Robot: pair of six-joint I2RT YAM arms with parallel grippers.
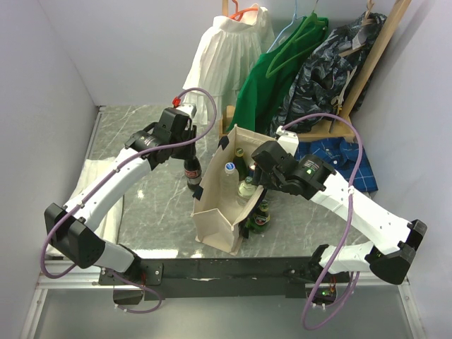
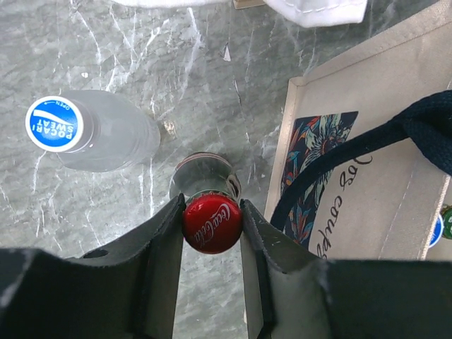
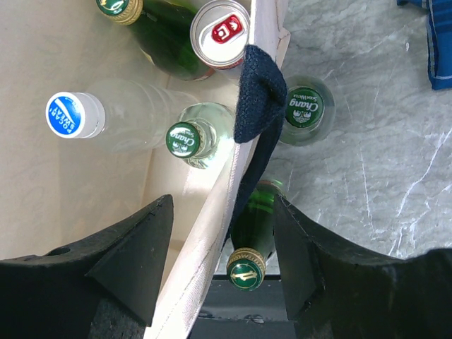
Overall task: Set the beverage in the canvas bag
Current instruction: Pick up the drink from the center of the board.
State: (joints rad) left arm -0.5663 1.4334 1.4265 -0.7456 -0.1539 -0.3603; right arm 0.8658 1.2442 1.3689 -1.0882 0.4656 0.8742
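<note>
The left pincer (image 2: 212, 205) is clamped on the red cap of a Coca-Cola bottle (image 2: 212, 224), with both fingers pressed against the cap's sides. The bottle hangs upright directly beneath the pincer, over the grey marbled table (image 2: 106, 42). I cannot tell whether its base touches the table. It is outside the canvas bag (image 1: 215, 212), which stands upright just to this pincer's right with its printed side panel facing the bottle. To the pincer's left and a little ahead, a loose Pocari Sweat bottle (image 2: 106, 134) with a blue cap stands on the table, apart from the cola.

The right pincer (image 3: 222, 205) is spread wide and grips nothing. It straddles the bag's upper edge, with the left finger (image 3: 134, 261) over the inside and the right finger (image 3: 296, 261) over the outside. The navy handle (image 3: 258, 92) droops over that edge just ahead of the pincer.

Inside the bag, ahead and to the left of the right pincer, are:
- a bagged Pocari Sweat bottle (image 3: 70, 114)
- a clear Chang bottle with a green cap
- a green bottle (image 3: 159, 42)
- a red-topped can (image 3: 220, 25)

Outside the bag, a gold-capped green bottle (image 3: 248, 240) stands against the wall between the fingers. A second Chang bottle (image 3: 304, 109) stands farther ahead.
</note>
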